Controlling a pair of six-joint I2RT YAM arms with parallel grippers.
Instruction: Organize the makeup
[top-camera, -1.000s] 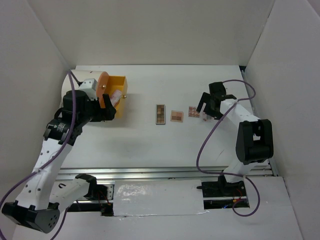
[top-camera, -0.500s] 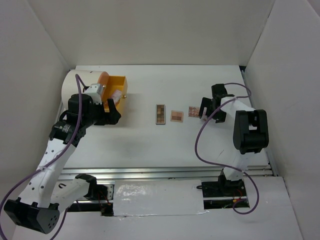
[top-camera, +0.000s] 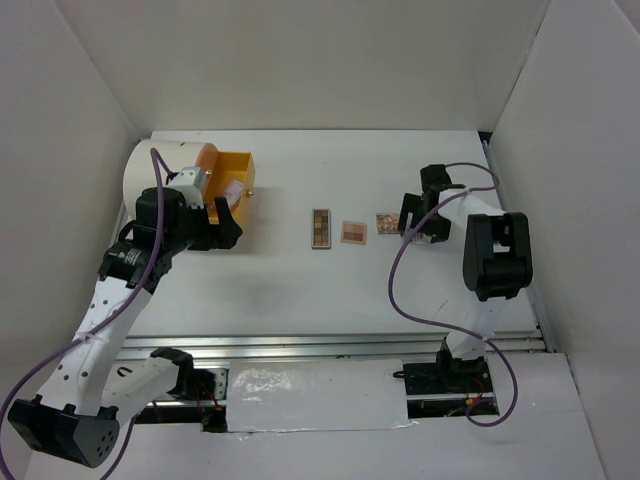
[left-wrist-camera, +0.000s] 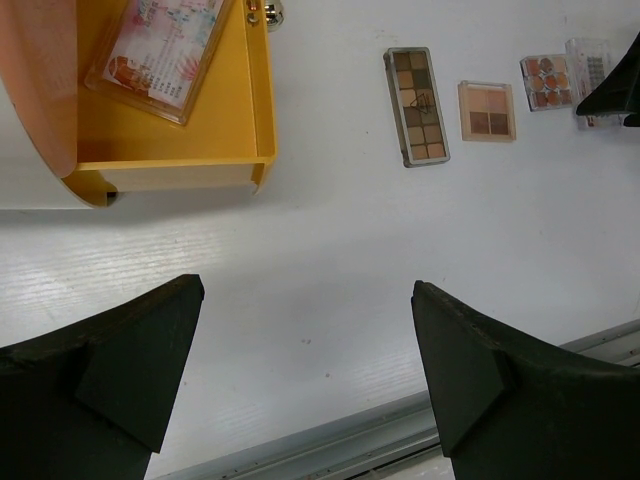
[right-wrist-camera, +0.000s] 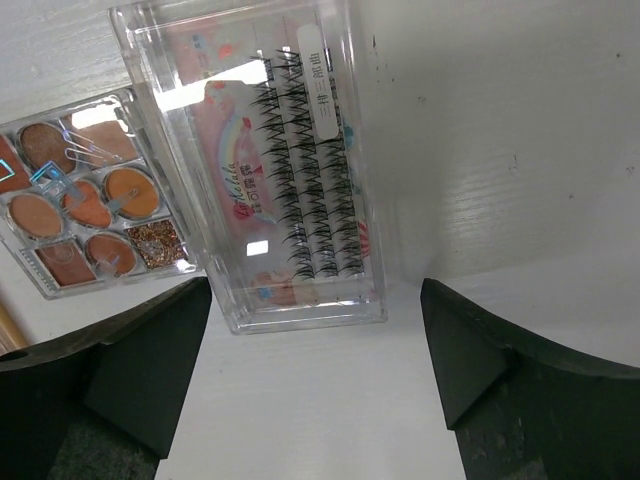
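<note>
**Both grippers wide, lash case at the right one's tips**

Left gripper (left-wrist-camera: 307, 292): I see the jaws spread wide with nothing between them, just bare table (top-camera: 300, 290) below. It hangs near the front of the yellow drawer (left-wrist-camera: 150, 135), not touching it. The drawer is pulled out of the white cylinder (top-camera: 135, 185) at far left. One pinkish card (left-wrist-camera: 160, 45) in clear packaging lies flat inside it, tilted, towards the front.

Right gripper (right-wrist-camera: 315, 288): jaws apart, clamped on nothing. It sits low over the table at the right end of the makeup row. The clear lash case (right-wrist-camera: 280, 170) lies flat right in front of the tips, its near end about level with them. I can't tell if either finger touches it.

The rest of the makeup is in a row mid-table, all flat. From the left: long palette (left-wrist-camera: 416, 106), brown shades; square palette (left-wrist-camera: 486, 110), peach, just beside it with a gap; pan palette (right-wrist-camera: 90, 200), clear lid, round orange-brown pans. The pan palette sits against the lash case's side; touching or a hair apart, I can't tell.
</note>
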